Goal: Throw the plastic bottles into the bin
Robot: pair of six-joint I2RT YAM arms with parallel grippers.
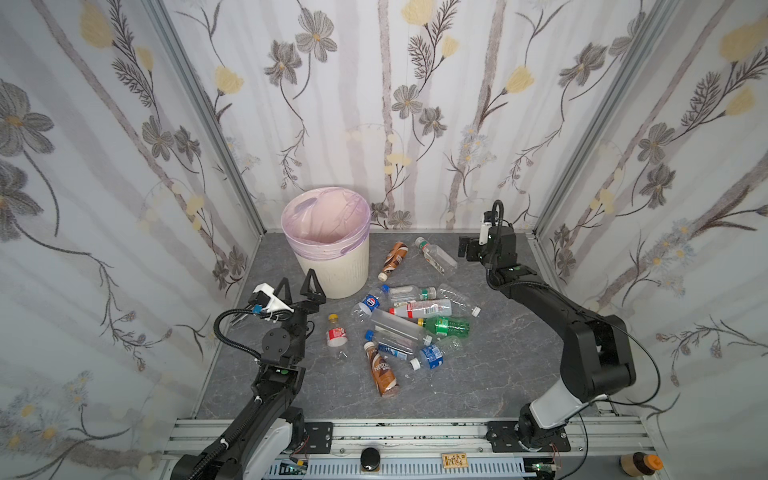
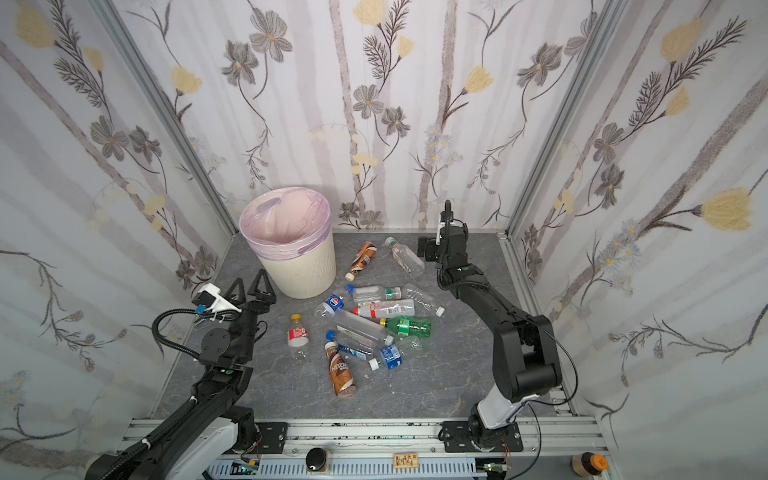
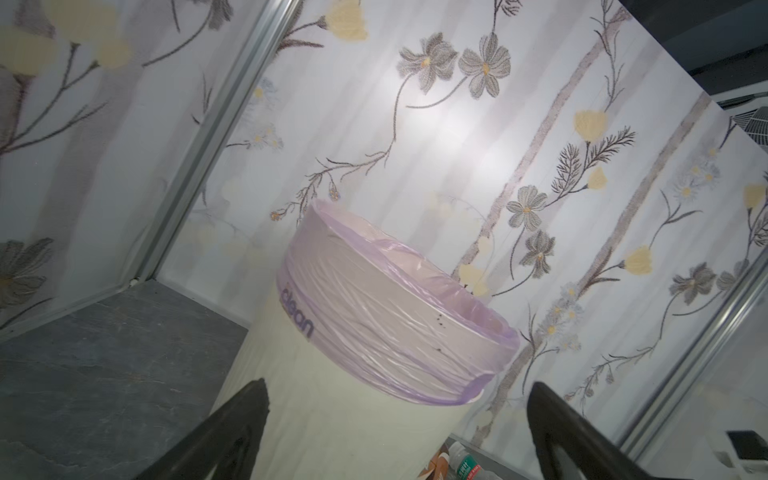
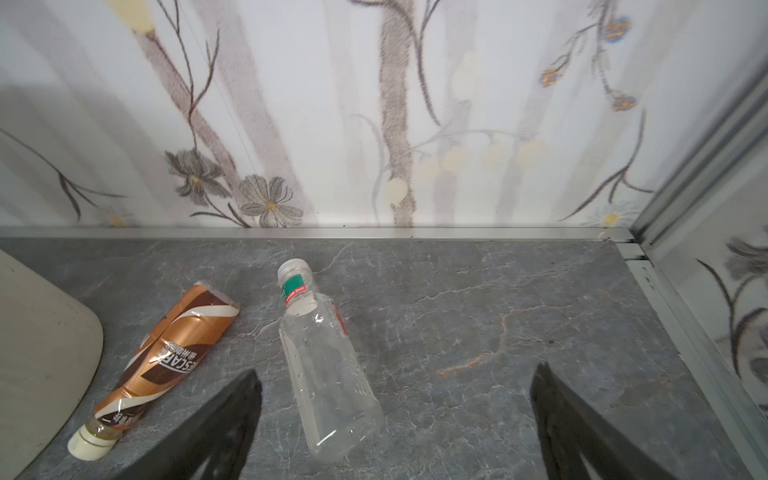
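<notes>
The worktop (image 1: 498, 374) carries the bin (image 1: 332, 274) at its far left corner, seemingly empty. The left gripper (image 1: 298, 277) hovers just beside it, jaws spread on nothing; the right gripper (image 4: 397, 374), equally wide, hangs near the far edge. The plastic bottles (image 1: 415, 324) lie heaped mid-worktop, none binned. For the clear bottle (image 4: 328, 374) below the right jaws, straddle its body crosswise and close gently — it may roll.
</notes>
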